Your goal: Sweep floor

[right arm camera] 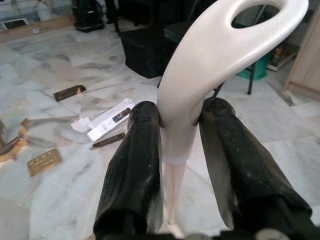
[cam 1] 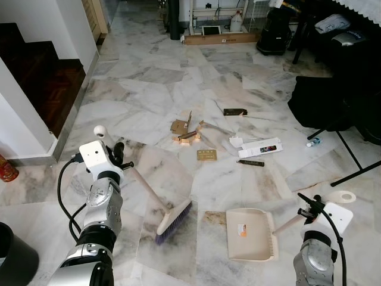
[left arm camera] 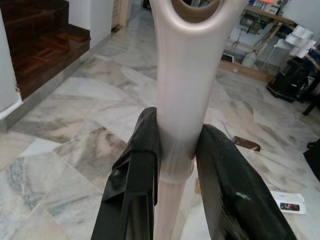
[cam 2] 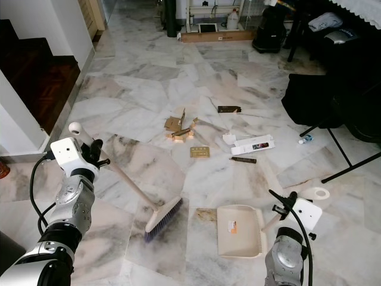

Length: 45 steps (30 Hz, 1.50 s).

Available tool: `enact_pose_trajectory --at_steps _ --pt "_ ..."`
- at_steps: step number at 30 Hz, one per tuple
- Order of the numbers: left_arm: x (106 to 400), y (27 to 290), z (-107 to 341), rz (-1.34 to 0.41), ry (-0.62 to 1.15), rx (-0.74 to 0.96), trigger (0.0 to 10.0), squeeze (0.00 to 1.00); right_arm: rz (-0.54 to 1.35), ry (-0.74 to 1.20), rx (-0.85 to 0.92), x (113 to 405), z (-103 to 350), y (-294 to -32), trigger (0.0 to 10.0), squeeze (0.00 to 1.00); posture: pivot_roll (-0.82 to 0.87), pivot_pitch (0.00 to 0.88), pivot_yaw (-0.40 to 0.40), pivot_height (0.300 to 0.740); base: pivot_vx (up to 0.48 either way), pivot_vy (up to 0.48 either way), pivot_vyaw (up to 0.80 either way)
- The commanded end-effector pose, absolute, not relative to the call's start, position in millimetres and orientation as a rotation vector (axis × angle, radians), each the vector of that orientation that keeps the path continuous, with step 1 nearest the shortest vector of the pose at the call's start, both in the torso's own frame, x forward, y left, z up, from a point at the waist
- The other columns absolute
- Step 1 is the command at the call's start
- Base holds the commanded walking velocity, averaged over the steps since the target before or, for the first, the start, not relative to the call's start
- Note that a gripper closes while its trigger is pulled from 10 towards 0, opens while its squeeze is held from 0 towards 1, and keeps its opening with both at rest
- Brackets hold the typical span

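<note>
A broom with a cream handle (cam 1: 143, 182) and purple bristles (cam 1: 174, 220) leans across the marble floor, its head down in front of me. My left gripper (cam 1: 118, 154) is shut on the handle near its top end (left arm camera: 177, 75). A cream dustpan (cam 1: 250, 233) lies flat on the floor to the right of the broom head. My right gripper (cam 1: 309, 207) is shut on its looped handle (right arm camera: 200, 65). Litter lies beyond both: cardboard scraps (cam 1: 186, 130), a gold card (cam 1: 206, 155), a white box (cam 1: 260, 148), and a dark strip (cam 1: 250, 162).
Dark wooden stairs (cam 1: 41, 77) and a white wall stand at the left. A black chair and stand legs (cam 1: 333, 107) crowd the right. A black bin (cam 1: 12, 256) sits at the lower left. A brown piece (cam 1: 235, 111) and a small bottle cap (cam 1: 314, 142) lie farther out.
</note>
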<state>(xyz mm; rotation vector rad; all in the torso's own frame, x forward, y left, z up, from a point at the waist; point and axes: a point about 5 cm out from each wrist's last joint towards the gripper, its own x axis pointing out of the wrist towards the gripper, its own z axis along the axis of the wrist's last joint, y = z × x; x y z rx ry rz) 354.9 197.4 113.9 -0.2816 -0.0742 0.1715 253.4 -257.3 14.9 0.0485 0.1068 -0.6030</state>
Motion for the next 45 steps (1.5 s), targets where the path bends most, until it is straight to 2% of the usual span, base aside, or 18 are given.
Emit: enact_pose_trajectory --at_steps 1,5,11,18,32,45 --pt "360.7 199.3 130.2 0.158 -0.125 -0.276 10.0 0.00 -0.626 0.198 0.072 243.4 0.1 -256.4 10.0 0.00 -0.02 0.037 0.032 0.740 0.000 0.000 0.00" --pt "361.9 198.4 133.5 0.153 -0.132 -0.278 10.0 0.00 -0.693 0.164 0.137 244.6 5.4 -266.9 10.0 0.00 -0.02 0.037 0.035 0.740 0.000 0.000 0.00" --pt "363.7 197.3 137.8 0.148 -0.142 -0.282 10.0 0.00 -0.702 0.083 0.146 256.0 22.6 -276.3 10.0 0.00 -0.03 0.038 0.035 0.740 0.000 0.000 0.00" --pt "364.1 196.5 139.6 0.146 -0.147 -0.285 10.0 0.00 -0.715 0.062 0.167 258.5 26.8 -279.1 10.0 0.00 -0.03 0.037 0.035 0.740 0.000 0.000 0.00" --pt "365.3 193.3 143.1 0.136 -0.158 -0.298 10.0 0.00 -0.792 -0.048 0.229 263.6 49.8 -302.4 10.0 0.00 -0.04 0.044 0.038 0.740 0.000 0.000 0.00" --pt "365.4 190.8 142.5 0.130 -0.151 -0.301 10.0 0.00 -0.773 -0.035 0.222 261.4 49.4 -305.2 10.0 0.00 -0.05 0.044 0.036 0.740 0.000 0.000 0.00"
